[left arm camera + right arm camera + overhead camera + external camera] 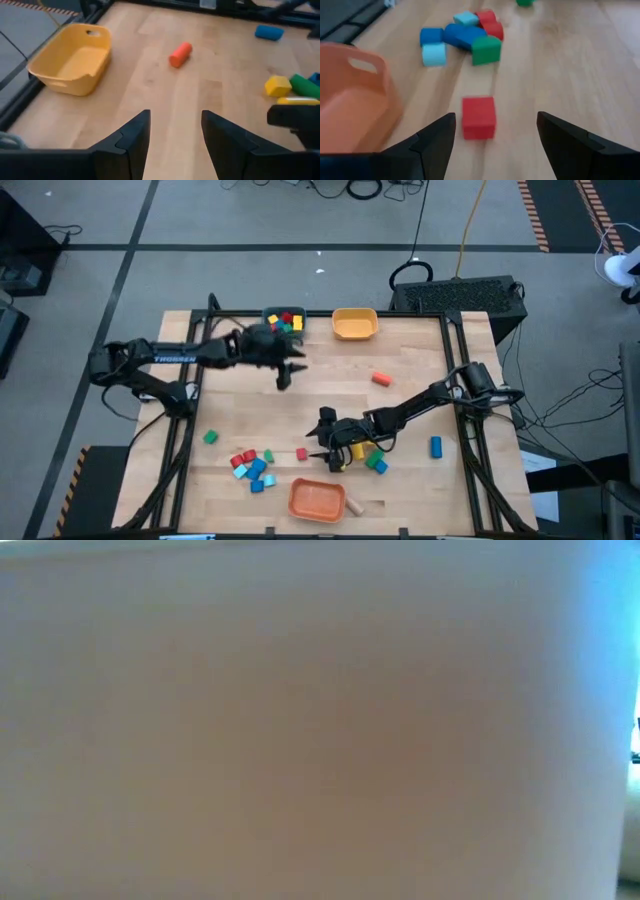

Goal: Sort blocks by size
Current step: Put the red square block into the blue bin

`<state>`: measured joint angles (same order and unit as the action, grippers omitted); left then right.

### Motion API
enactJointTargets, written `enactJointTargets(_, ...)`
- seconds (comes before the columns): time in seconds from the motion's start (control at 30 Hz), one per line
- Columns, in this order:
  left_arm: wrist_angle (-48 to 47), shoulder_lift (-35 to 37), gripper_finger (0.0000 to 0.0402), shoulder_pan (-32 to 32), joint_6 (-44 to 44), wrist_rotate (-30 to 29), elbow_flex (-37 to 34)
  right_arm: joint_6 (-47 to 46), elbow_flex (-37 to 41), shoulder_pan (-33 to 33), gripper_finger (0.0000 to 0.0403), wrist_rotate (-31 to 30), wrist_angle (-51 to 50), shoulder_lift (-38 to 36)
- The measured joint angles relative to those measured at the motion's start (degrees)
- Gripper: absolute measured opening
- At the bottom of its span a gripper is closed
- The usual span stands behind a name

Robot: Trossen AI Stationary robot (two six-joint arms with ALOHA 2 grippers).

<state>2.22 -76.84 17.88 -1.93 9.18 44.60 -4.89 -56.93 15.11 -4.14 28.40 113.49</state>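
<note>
Blocks lie scattered over the wooden bench (420, 360). A single red cube (478, 117) sits alone in the near-middle of the bench, directly ahead of the right gripper (495, 137), apart from its fingers. Beyond it in the right wrist view, a cluster of blocks (462, 37) lies together: blue, light blue, red and one green cube, some touching. In the high view this cluster is left of the orange bowl (317, 500) at the near edge. A lone green block (210, 437) lies farther left. A plain wood block (353, 505) rests just beside the orange bowl's right side.

An orange cylinder (180, 54) lies on its side mid-bench, right of centre. A blue cylinder (436, 446) lies near the right edge. A yellow and a green block (292, 86) sit under the right arm.

Several blocks, red, yellow and green, sit in a dark bowl (283, 321) at the far edge, partly hidden by the left arm. The yellow bowl (72, 59) beside it holds nothing visible.

Right gripper: fingers spread wide, holding nothing, low over the bench. Left gripper (175, 137): fingers spread, holding nothing, near the far edge, facing the orange cylinder.

The low view is blocked by a blurred surface.
</note>
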Motion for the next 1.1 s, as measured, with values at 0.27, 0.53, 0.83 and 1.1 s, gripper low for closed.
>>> enactJointTargets(0.27,0.5,0.2,0.018,-12.3,4.6,-8.7,-2.4,0.2,-3.4,0.4,0.0267,0.0,-1.2,4.1)
enactJointTargets(0.53,1.8,0.2,0.018,-21.7,8.1,-17.2,-4.1,0.1,-8.4,0.4,0.0267,1.0,-5.2,8.7)
enactJointTargets(0.83,3.1,0.2,0.018,-30.2,12.0,-26.3,-6.4,-0.4,-8.6,0.4,0.024,1.1,-5.1,9.5)
enactJointTargets(1.1,6.2,0.2,0.018,-34.1,13.0,-31.2,-11.2,-0.4,-8.6,0.4,0.0127,1.1,-5.1,9.5)
